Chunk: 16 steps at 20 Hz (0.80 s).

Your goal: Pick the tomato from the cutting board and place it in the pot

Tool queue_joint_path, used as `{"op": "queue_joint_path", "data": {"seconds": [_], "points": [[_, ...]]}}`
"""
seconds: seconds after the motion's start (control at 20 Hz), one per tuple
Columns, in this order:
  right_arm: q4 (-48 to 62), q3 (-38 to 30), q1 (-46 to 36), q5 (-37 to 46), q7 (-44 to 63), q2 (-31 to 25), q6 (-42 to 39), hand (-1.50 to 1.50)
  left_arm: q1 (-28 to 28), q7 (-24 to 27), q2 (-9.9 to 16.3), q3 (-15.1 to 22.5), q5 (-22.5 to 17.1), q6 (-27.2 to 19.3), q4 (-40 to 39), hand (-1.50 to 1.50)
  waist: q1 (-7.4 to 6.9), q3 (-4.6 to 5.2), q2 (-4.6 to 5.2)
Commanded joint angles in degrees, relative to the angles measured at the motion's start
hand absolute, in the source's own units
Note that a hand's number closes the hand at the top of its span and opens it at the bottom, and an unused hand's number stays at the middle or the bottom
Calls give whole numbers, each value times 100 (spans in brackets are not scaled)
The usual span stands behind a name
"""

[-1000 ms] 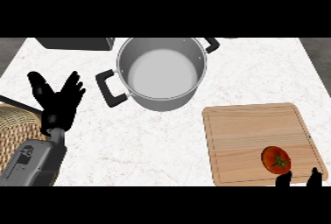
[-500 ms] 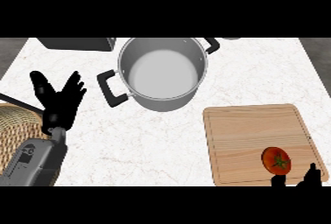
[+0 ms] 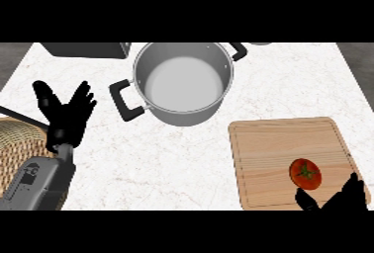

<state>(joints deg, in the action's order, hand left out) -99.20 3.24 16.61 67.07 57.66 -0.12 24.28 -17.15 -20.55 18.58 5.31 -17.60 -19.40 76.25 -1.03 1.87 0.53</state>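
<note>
Right hand (image 3: 343,197) spread wide just below the tomato (image 3: 306,174) on the cutting board (image 3: 270,148); left hand (image 3: 67,111) rests wide open by the tabletop's left edge.

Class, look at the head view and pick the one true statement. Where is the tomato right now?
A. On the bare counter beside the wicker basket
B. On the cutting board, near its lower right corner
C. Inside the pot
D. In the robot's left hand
B: the tomato lies on the cutting board near its lower right corner, just above the right hand, while the pot holds nothing.
</note>
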Motion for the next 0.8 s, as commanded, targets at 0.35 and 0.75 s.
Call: {"op": "queue_joint_path", "data": {"seconds": [0.35,0.75], "points": [[-71,45,-367,69,940,12,-733,-150,562,39,1089,268,911,390,-191,0,-84,-193,-44],[86,-192,-535,-100,798,12,-852,-150,635,42,1005,273,1006,358,-112,0,-65,-201,-56]]}}
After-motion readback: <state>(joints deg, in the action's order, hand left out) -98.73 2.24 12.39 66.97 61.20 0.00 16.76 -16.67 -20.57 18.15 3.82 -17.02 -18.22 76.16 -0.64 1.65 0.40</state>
